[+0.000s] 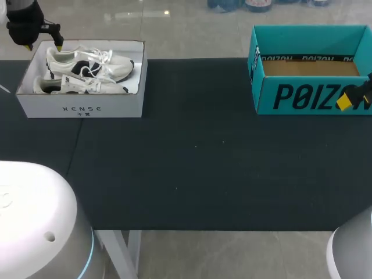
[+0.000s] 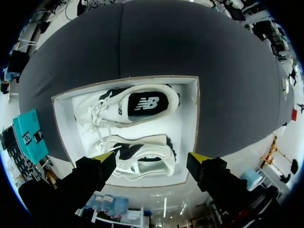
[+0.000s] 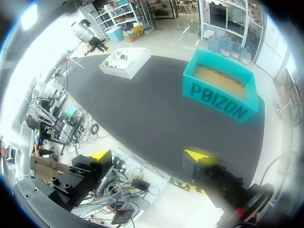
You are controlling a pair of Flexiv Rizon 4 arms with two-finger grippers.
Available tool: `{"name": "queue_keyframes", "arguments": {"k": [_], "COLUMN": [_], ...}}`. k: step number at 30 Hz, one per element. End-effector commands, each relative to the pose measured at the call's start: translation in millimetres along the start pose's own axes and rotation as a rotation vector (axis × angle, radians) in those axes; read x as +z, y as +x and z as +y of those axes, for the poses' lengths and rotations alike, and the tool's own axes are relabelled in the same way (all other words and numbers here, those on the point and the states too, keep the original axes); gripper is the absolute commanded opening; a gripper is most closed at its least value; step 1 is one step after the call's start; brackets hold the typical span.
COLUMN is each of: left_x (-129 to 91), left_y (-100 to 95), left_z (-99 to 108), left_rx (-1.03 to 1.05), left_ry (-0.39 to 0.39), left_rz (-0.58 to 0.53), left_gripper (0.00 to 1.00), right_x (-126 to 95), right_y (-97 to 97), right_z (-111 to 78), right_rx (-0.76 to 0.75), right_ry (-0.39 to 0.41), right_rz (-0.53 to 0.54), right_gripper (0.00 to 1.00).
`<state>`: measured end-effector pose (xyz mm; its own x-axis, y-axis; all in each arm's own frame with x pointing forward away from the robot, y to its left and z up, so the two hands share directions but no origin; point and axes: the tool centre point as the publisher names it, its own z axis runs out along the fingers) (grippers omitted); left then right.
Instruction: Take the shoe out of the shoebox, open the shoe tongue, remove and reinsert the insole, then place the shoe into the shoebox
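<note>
Nothing lifted yet: the whole task lies ahead.
Left gripper (image 1: 45, 45) hangs with fingers spread over the white shoebox (image 1: 81, 108), both shoes (image 1: 93, 63) inside. Well apart stands the teal box (image 1: 314, 96). Beside it the right gripper (image 3: 148, 154), fingers apart, holds nothing.

Robotics laboratory workstation. A table (image 1: 192, 163) covered in dark cloth carries a white shoebox (image 1: 81, 107) and a teal shoebox (image 1: 308, 96). The left arm (image 1: 23, 20) and right arm (image 1: 361, 90) enter from opposite sides.
</note>
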<state>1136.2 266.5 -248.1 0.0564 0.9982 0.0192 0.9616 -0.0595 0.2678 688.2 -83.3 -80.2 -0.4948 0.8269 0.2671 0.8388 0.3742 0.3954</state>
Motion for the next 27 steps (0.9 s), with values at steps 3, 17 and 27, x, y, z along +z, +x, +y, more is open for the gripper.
{"name": "queue_keyframes", "arguments": {"k": [3,17,27], "left_x": [-0.2,22.8,46.7], "left_y": [-0.4,12.4,41.5], "left_z": [-1.1,-45.4,-87.9], "left_rx": [-0.001,-0.085,-0.209], "left_ry": [-0.003,0.102,0.194], "left_rz": [0.002,-0.009,-0.011], "left_gripper": [1.00,1.00,1.00], "right_x": [0.2,0.2,0.2], "right_y": [-0.6,-0.6,-0.6], "right_z": [3.6,3.6,3.6], "right_rx": [0.001,0.001,0.001], "right_ry": [0.008,0.008,0.008], "right_rz": [0.001,0.001,0.001], "right_gripper": [1.00,1.00,1.00]}}
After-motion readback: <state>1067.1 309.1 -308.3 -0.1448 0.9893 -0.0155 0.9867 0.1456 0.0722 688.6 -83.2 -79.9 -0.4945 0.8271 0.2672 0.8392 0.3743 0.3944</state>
